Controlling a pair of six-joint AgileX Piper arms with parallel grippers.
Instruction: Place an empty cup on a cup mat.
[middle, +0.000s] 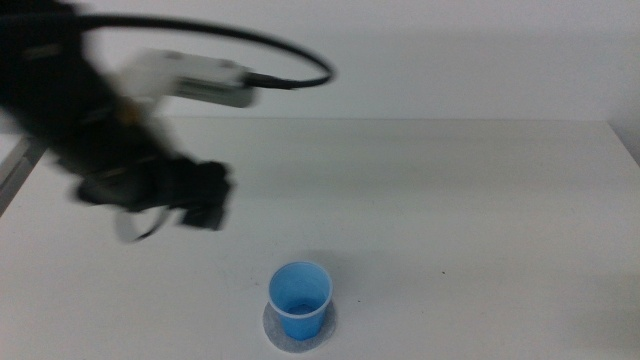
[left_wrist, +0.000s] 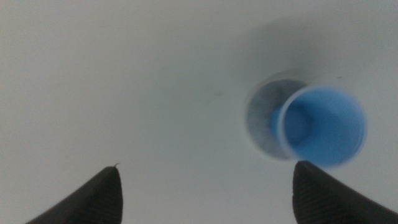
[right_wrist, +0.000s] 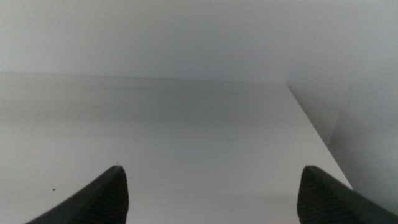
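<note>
Two hands on my screens, only one of them over the action. On the middle view the cup (middle: 300, 298) stands upright on the cup mat (middle: 276, 330), near the front edge of the white worktop (middle: 450, 200), mouth up, with a grey rim of mat showing around its base. My left hand (middle: 205, 205) hangs in the air up and to the left of the cup, well apart from it, blurred on the picture; I see nothing gripped in it. The left wrist view confirms that: both dark jaws are spread wide with bare worktop (left_wrist: 124, 81) between them, so the left hand (left_wrist: 205, 180) is released and empty. From there I look down into the cup (left_wrist: 323, 124), blue inside and nothing in it, and the mat (left_wrist: 261, 118) peeks out as a grey crescent on one side of it. My right hand (right_wrist: 211, 186) waits off the middle view; its wrist view shows its jaws parted too, holding nothing, above plain worktop (right_wrist: 186, 124) facing the far edge from a distance.
</note>
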